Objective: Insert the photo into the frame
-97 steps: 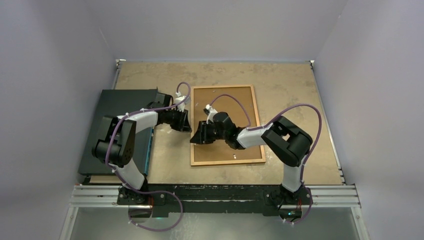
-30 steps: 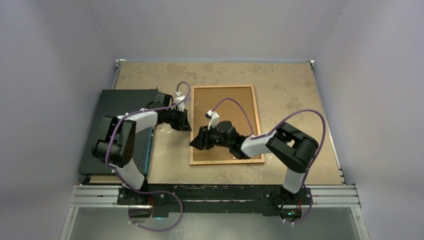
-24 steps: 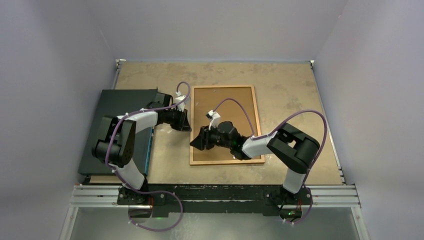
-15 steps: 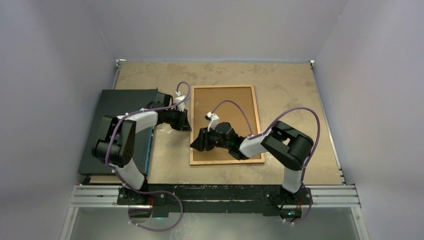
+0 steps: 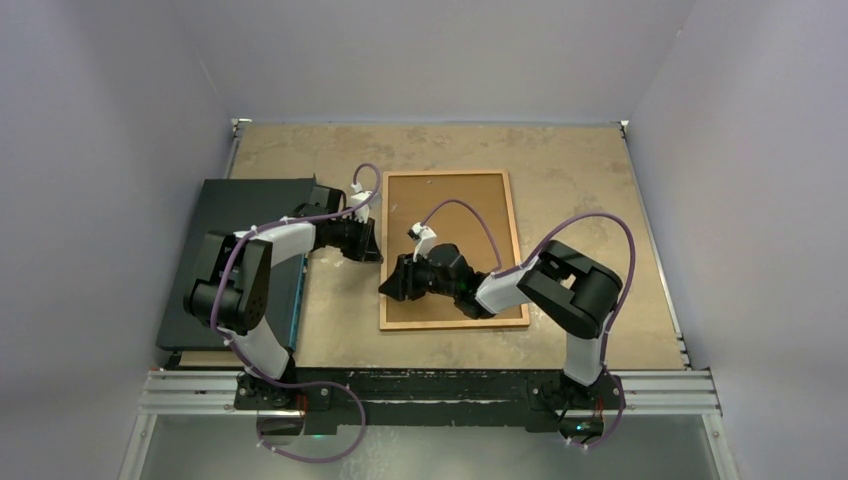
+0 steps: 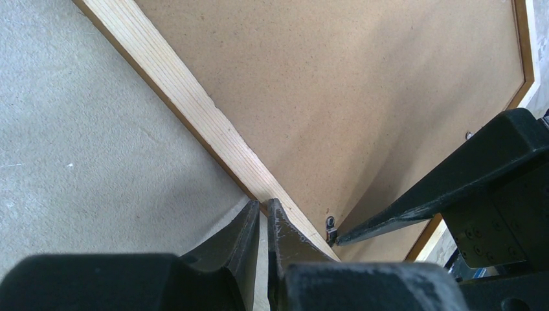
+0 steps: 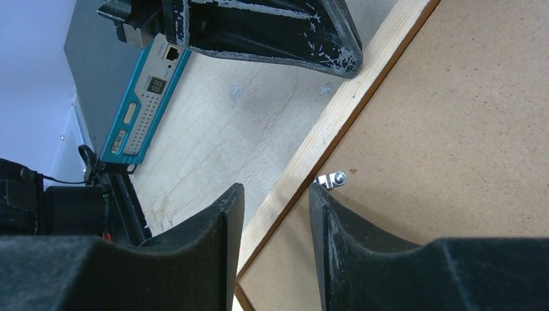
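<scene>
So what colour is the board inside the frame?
Plain speckled brown board; clearest in the left wrist view.

Your left gripper (image 5: 372, 250), fingers together, at the left rail of the frame (image 5: 509, 210), your right gripper (image 5: 390, 285) straddling that rail just nearer you, little room between them, dark flat box (image 5: 245, 200) walling the left, bare table (image 5: 580, 180) open beyond and right of the frame.

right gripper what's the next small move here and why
Probably nudge the right gripper sideways so one finger turns the small metal clip on the backing board out of the frame's rail. Its open fingers straddle the rail of the frame, the clip sits right beside that fingertip, and the board lies inside the frame.
</scene>
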Controlling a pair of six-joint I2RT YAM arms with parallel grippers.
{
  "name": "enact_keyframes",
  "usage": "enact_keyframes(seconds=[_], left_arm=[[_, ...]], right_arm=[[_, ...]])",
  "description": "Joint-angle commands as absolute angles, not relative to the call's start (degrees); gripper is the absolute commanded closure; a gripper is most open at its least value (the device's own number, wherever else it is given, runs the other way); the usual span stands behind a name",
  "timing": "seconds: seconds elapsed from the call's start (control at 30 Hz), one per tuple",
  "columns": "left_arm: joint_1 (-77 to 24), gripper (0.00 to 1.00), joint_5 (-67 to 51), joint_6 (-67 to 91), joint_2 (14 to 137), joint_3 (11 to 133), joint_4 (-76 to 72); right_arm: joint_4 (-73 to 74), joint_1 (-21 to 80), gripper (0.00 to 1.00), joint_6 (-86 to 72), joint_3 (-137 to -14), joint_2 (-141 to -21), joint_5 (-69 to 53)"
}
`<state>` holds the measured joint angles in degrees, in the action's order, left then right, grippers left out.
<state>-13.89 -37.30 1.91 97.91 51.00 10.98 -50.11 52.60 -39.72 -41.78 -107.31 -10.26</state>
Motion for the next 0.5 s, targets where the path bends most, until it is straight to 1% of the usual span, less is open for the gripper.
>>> enact_keyframes(seconds=[0.0,0.47], left_arm=[[-14.3,0.93,-37.1,0.9,97.6,50.4,12.3],[-14.6,0.94,-37.6,0.8,97.3,50.3,12.4]], right_arm=[[-49.8,52.8,0.56,-39.2,-43.4,-108.6,-8.0],[-51.8,52.7,0.57,-39.9,-44.3,-110.1,-7.9]])
